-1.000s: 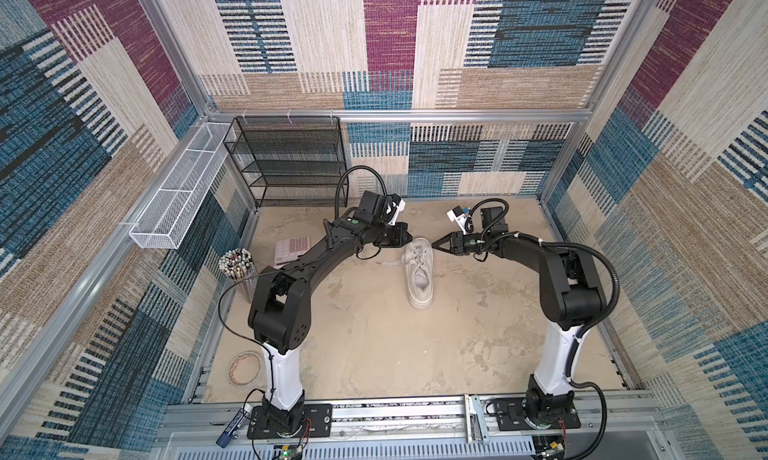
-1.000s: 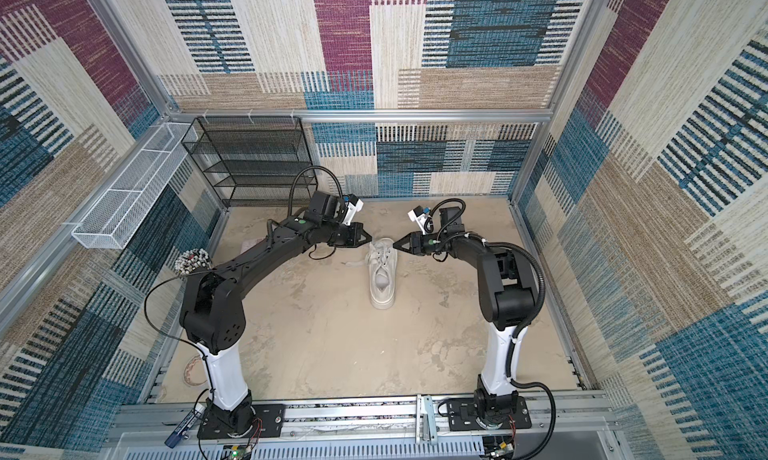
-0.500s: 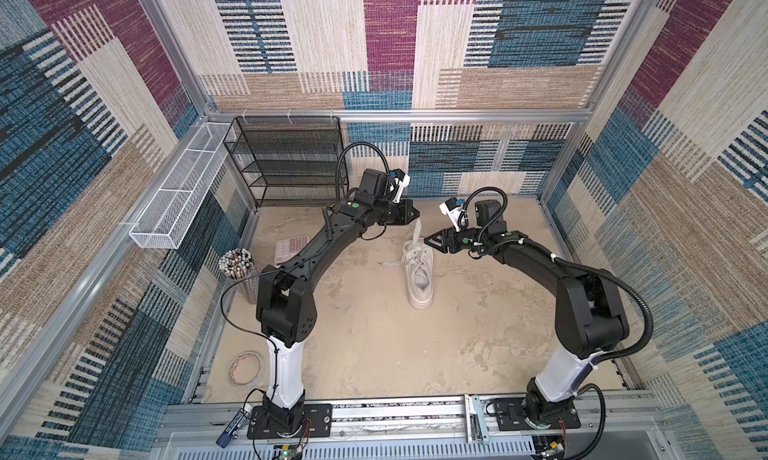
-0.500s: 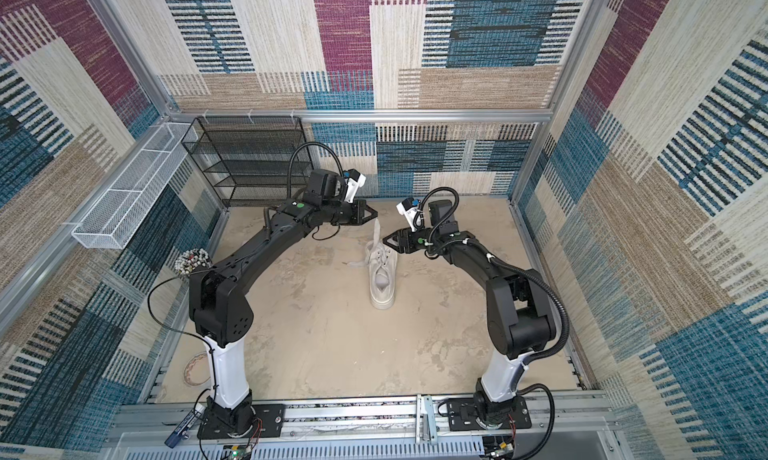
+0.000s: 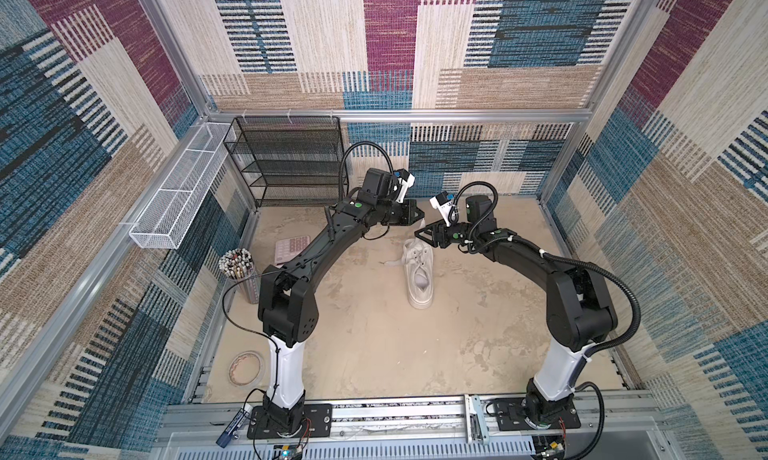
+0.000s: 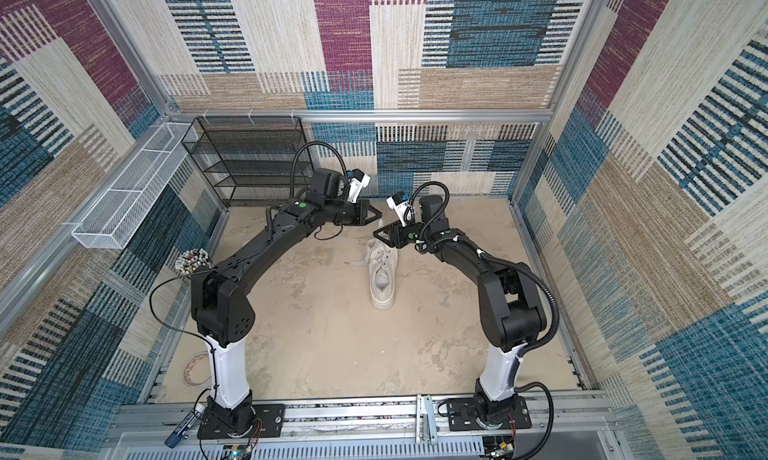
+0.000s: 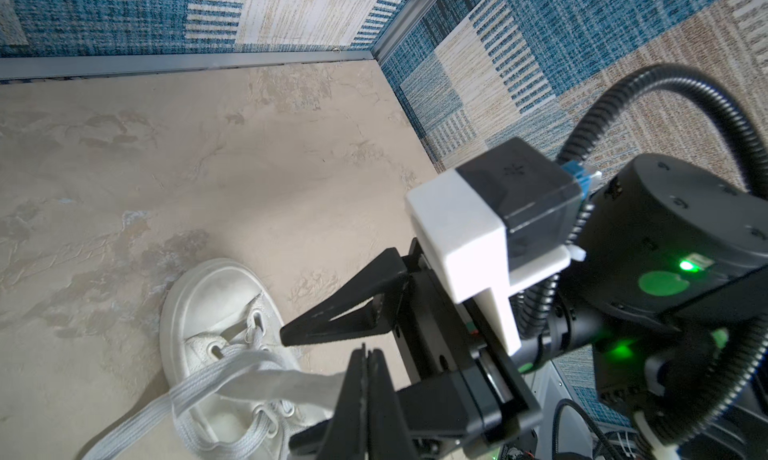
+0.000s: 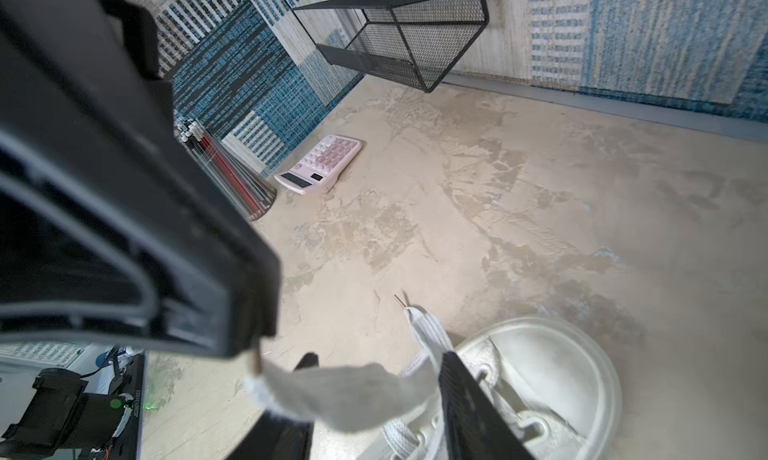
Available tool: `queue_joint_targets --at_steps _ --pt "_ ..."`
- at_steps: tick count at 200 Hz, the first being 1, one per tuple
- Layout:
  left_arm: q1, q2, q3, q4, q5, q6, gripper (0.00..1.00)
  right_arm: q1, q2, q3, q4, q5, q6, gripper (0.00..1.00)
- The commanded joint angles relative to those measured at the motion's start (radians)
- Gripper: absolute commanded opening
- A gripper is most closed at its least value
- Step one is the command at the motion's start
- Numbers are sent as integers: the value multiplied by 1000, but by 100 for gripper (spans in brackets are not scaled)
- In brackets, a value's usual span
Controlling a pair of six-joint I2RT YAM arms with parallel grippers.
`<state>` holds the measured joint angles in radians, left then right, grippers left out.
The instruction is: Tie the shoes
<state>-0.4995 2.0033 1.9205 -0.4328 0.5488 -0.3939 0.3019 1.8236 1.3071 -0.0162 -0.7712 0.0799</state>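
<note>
We look down on a mottled beige table (image 5: 374,354) walled in by patterned carpet panels. Two black arms rise from the near rail and arch toward each other, the left arm (image 5: 316,246) and the right arm (image 5: 528,258), and their tips almost meet above the far middle of the table. A black mesh shelf rack (image 5: 291,158) stands in the back left corner. A white wire basket (image 5: 178,200) hangs on the left wall beside it.

The white sneaker (image 5: 419,279) stands on its sole near the middle of the table. Its toe points to the back wall and its heel to the arm bases, and its laced part sits right under the two tools. Along the left edge we find a cup of pencils (image 5: 237,271), a pink calculator (image 5: 291,248) lying flat just behind it, and a roll of tape (image 5: 245,368) near the left arm's base.

The left gripper (image 7: 365,354) has its jaws pressed together on one lace (image 7: 257,375), which rises from the eyelets to the fingertips. In the right wrist view we see a short end sticking out past the tips. The right gripper (image 8: 378,366) has its jaws apart, and that same lace crosses the gap between them. The other lace (image 5: 392,263) lies loose on the table on the left arm's side of the sneaker.
</note>
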Motion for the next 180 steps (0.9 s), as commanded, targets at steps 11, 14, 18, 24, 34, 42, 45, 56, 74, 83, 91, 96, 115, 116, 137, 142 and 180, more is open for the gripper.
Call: queue_joint_targets --at_steps 11,14,18,24,34,42,45,56,74,83,91,96,115,116,137,142,180 --pt "-2 -2 -8 -7 5 -10 0 3 18 19 40 -40 26 24" --pt "-2 -4 -11 -6 2 -8 0 3 21 22 37 -40 29 19" --pt "-1 -6 -15 -6 0 -7 0 2 24 27 32 -42 32 13" --pt "1 -10 -22 -8 -3 -2 4 3 28 36 21 -45 32 6" --pt "5 -17 -36 -19 -14 11 17 3 36 48 -1 -43 34 0" --pt "12 -27 -51 -27 -23 24 29 3 41 54 -19 -41 34 0" --pt "16 -31 -58 -32 -27 29 31 2 43 55 -26 -39 33 0" --pt "32 -53 -99 -40 -40 46 40 3 39 48 -39 -33 25 0" --pt "77 -96 -200 -19 -47 56 45 2 23 21 -34 -13 18 0" --pt "96 -111 -252 -12 -54 57 46 0 18 10 -30 -5 15 0" --pt "108 -115 -285 -17 -62 68 46 -2 16 6 -32 1 15 0" --pt "111 -113 -298 -36 -78 84 46 -3 18 6 -34 0 15 0" --pt "106 -85 -331 -86 -145 161 43 -9 22 6 -37 1 16 0" --pt "105 -83 -332 -89 -150 165 43 -9 23 4 -37 2 16 0" --pt "87 -33 -335 -140 -273 229 41 -14 22 5 -40 5 18 0" --pt "82 -19 -328 -153 -307 241 41 -15 23 5 -44 7 20 0" --pt "42 54 -290 -196 -509 265 41 -20 23 11 -56 3 13 0"
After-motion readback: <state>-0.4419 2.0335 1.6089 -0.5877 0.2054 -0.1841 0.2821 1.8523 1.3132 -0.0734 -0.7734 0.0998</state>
